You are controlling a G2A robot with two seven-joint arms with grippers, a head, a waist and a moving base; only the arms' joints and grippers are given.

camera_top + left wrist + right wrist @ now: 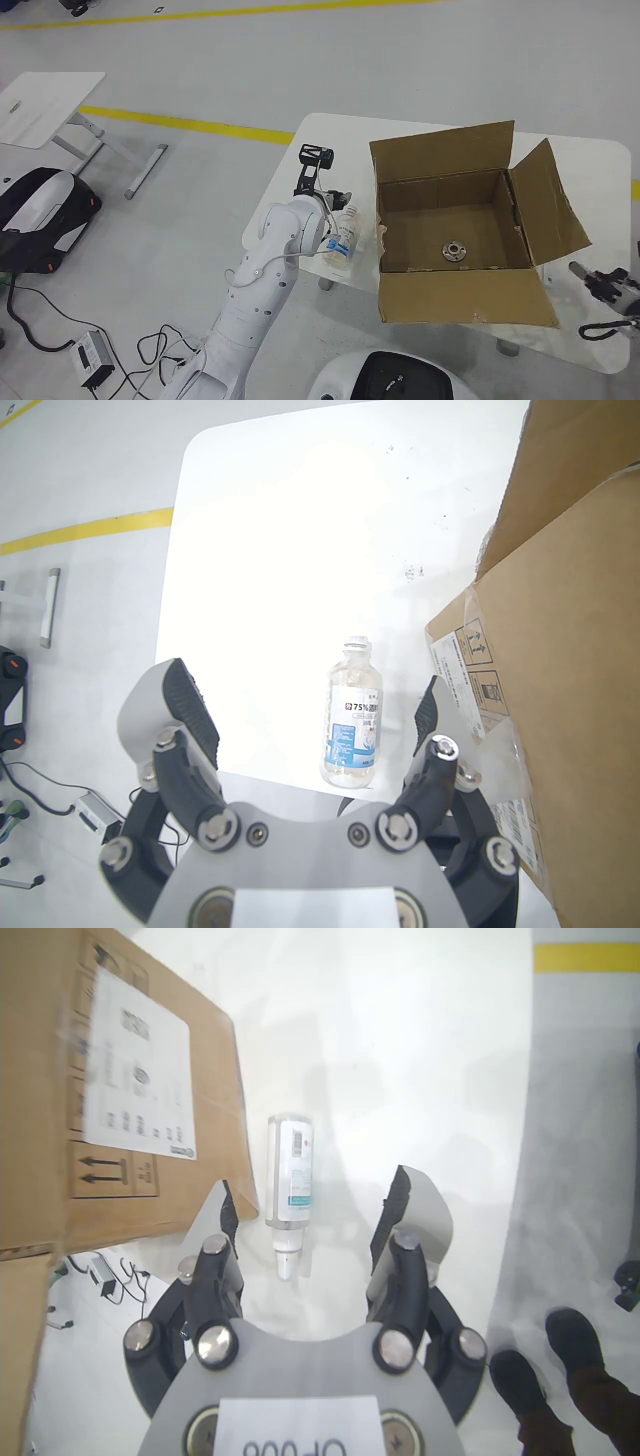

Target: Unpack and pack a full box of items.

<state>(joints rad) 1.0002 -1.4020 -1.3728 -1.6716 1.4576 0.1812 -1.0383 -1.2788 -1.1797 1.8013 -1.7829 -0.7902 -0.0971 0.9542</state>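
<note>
Left end effector [303,677] spread near bottle [351,720]; right end effector [312,1180]: sprayer [289,1173].

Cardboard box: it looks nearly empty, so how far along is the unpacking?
Mostly unpacked, it seems. Done: a clear bottle and a spray bottle lie on the table beside the cardboard box. In hand: nothing; the left end effector and right end effector are open, one above each bottle. Left: one small round item inside the box, then repacking.

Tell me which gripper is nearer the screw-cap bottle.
Left. The left gripper hovers open just above the bottle, which lies by the box's left wall. The right gripper is on the box's other side, above a pump bottle.
</note>
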